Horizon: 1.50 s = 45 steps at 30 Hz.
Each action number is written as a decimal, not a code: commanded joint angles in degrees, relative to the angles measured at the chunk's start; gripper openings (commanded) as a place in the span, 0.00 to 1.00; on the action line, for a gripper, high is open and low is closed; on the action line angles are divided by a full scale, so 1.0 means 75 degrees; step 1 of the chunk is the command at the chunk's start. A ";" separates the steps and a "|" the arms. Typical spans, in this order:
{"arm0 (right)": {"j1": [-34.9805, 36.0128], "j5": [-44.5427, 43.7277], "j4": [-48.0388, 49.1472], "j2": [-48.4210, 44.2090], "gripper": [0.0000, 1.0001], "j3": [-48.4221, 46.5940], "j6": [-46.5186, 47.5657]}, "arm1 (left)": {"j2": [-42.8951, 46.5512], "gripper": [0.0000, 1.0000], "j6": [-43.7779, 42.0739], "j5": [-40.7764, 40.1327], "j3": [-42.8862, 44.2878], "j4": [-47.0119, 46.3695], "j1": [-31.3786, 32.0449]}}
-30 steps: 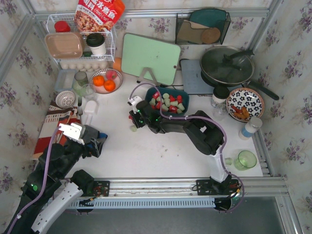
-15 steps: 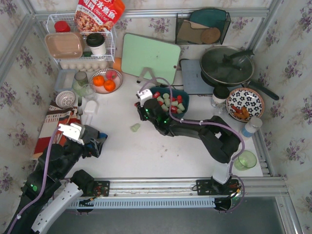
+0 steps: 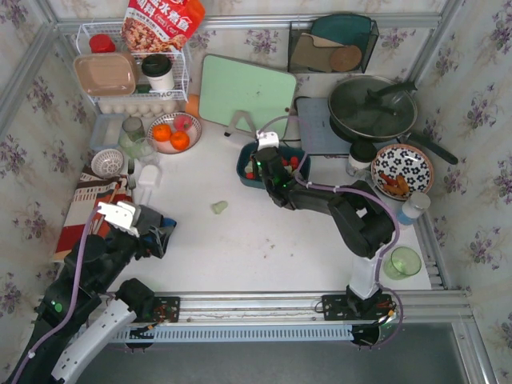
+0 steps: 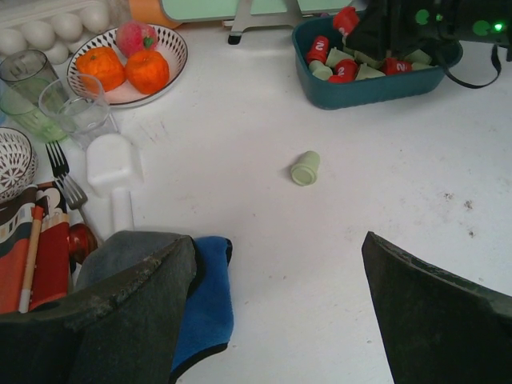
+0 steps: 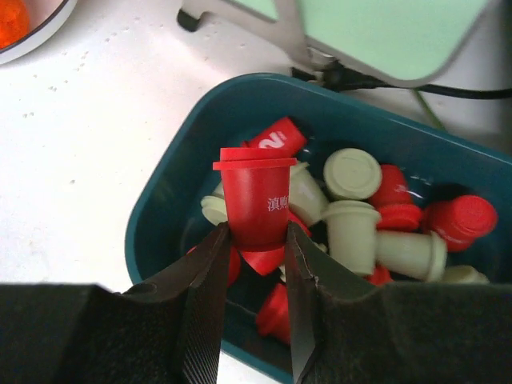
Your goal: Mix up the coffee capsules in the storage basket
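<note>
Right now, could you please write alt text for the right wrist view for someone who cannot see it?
The right gripper pinches a red coffee capsule between its black fingers over a dark teal storage basket holding a jumble of red and pale green capsules. Behind the basket, a pale green board stands on the white table.

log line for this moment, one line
right gripper: shut on red capsule above basket | left gripper: open, empty | stray: one green capsule on table
</note>
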State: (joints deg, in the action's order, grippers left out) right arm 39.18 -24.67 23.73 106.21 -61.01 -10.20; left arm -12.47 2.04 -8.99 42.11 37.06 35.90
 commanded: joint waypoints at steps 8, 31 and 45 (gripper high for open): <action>-0.0173 0.1156 -0.1192 0.0625 0.61 -0.1247 -0.0200 | -0.0285 0.88 -0.0122 -0.0099 -0.0055 -0.0324 -0.0005; -0.0173 -0.0439 0.1488 -0.6122 0.64 0.5324 0.1086 | -0.3735 0.85 0.0198 0.0470 0.0826 0.0254 -0.0287; -0.0170 -0.0819 0.2042 -0.6669 0.61 0.5946 0.0708 | -0.7654 0.79 0.1350 0.0840 0.2326 -0.0272 -0.0153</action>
State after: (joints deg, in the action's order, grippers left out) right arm 37.87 -29.41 36.97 56.36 -15.99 -4.19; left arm -64.90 10.02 -2.55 58.13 40.12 34.46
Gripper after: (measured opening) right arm 0.604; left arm 0.794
